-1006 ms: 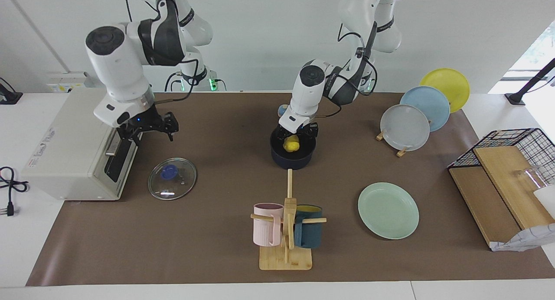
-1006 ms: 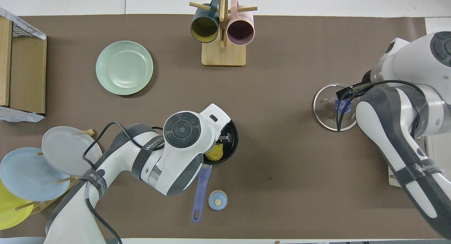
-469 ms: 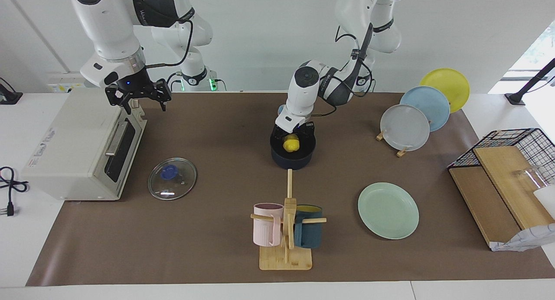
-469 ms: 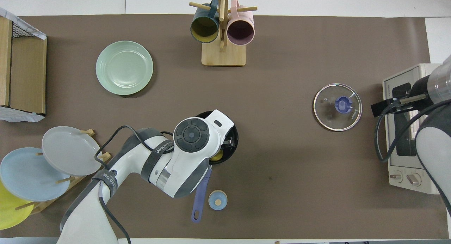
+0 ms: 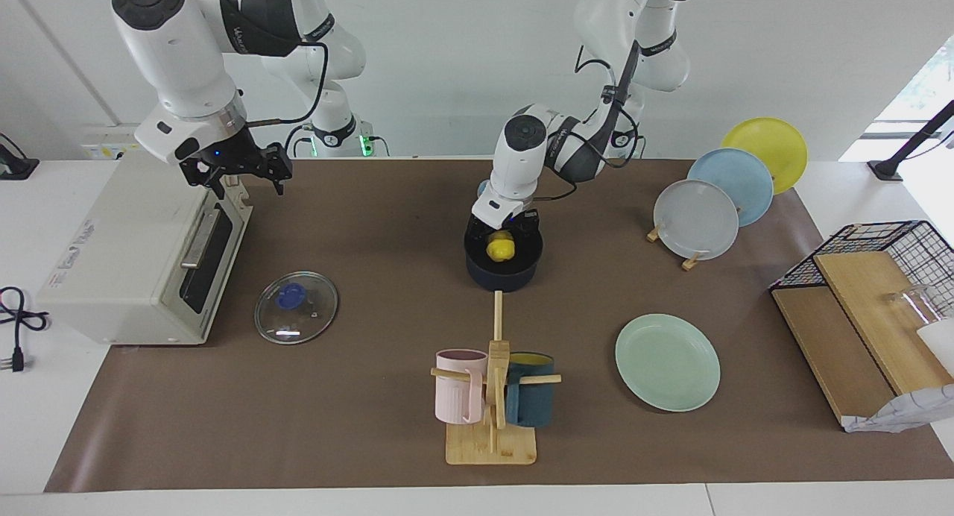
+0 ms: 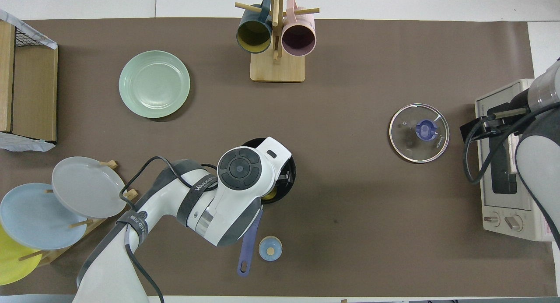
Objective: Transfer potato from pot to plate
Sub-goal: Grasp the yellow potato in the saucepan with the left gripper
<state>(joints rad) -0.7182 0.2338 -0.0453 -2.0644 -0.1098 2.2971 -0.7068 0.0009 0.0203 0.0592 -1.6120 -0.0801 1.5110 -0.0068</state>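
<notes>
The yellow potato (image 5: pixel 501 246) lies inside the dark navy pot (image 5: pixel 503 277) in the middle of the table, nearer to the robots than the mug rack. My left gripper (image 5: pixel 501 231) reaches down into the pot, open, with a finger on each side of the potato. In the overhead view the left arm covers most of the pot (image 6: pixel 291 171), and only a sliver of potato (image 6: pixel 268 195) shows. The mint-green plate (image 5: pixel 667 361) lies bare toward the left arm's end, farther from the robots than the pot. My right gripper (image 5: pixel 237 167) hangs open over the toaster oven's front edge.
A glass lid (image 5: pixel 296 307) lies beside the toaster oven (image 5: pixel 127 255). A mug rack (image 5: pixel 492 397) stands farther from the robots than the pot. A rack of grey, blue and yellow plates (image 5: pixel 697 218) and a wire basket with boards (image 5: pixel 872 307) are at the left arm's end. A small light-blue disc (image 6: pixel 270 248) lies beside the pot handle (image 6: pixel 249 246).
My right gripper rose from near the glass lid and moved over the toaster oven. My left gripper sank lower into the pot around the potato.
</notes>
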